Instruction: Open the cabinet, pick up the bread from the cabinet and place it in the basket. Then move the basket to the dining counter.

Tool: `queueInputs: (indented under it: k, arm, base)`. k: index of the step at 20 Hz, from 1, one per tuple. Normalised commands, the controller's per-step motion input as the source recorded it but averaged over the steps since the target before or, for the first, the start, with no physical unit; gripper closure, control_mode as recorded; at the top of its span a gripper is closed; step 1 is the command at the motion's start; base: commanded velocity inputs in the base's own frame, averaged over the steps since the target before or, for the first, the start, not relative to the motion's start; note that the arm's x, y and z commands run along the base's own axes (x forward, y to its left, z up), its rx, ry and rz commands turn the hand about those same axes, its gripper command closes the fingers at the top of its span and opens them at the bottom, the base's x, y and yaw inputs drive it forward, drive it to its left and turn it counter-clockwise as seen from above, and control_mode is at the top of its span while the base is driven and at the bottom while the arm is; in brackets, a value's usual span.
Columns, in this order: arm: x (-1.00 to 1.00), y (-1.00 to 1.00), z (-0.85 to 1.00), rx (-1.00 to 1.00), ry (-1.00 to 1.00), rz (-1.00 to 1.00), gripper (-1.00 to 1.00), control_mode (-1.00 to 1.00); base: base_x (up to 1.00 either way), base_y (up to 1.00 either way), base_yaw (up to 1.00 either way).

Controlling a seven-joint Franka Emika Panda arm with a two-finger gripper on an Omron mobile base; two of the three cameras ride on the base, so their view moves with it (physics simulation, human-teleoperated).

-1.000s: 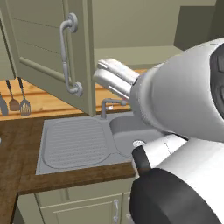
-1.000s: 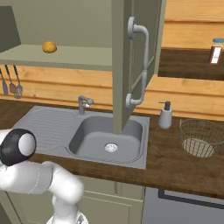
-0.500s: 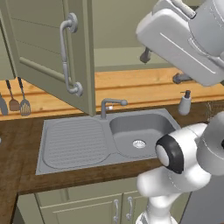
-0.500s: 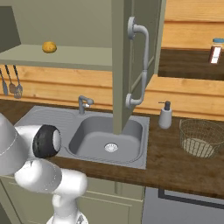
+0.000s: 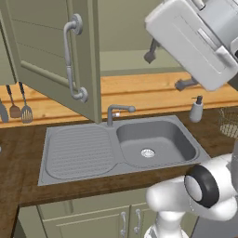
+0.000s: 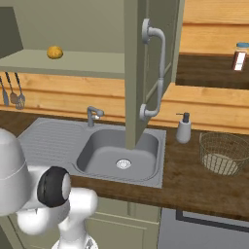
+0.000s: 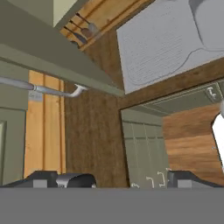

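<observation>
Light is even and soft in all three views, as in a flat render, with no visible lamp. The steel sink [image 5: 153, 146] carries gentle shading in its bowl and no glare. Soft shadow lies under the open cabinet [image 6: 146, 73] shelf and behind its door. Edges are crisp in both base views, without blur or edge bending. The hand view looks coarser, and the worktop [image 7: 94, 131] grain smears slightly.
</observation>
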Motion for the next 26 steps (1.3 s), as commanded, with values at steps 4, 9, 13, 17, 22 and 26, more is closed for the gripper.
queueInputs:
  k: [4,9,13,17,22,26]
  arm:
    - [0.13,-0.04,-0.37,0.28,0.25,0.04,-1.0,-1.0]
    - [0.12,0.04,-0.6,0.19,0.07,0.02,-1.0,-1.0]
    - [0.5,0.1,-0.47,0.2,0.12,0.0,-1.0,-1.0]
    - [0.7,-0.02,-0.06,0.27,0.16,0.0,-1.0,-1.0]
    - [0.59,0.1,0.0,0.26,0.1,0.13,-1.0,-1.0]
    - [0.52,0.58,0.0,0.06,0.09,0.24,-1.0,-1.0]
  base:
    - [0.0,0.0,0.0]
    - [0.0,0.0,0.0]
    - [0.0,0.0,0.0]
    - [0.0,0.0,0.0]
    - [0.0,0.0,0.0]
    - [0.0,0.0,0.0]
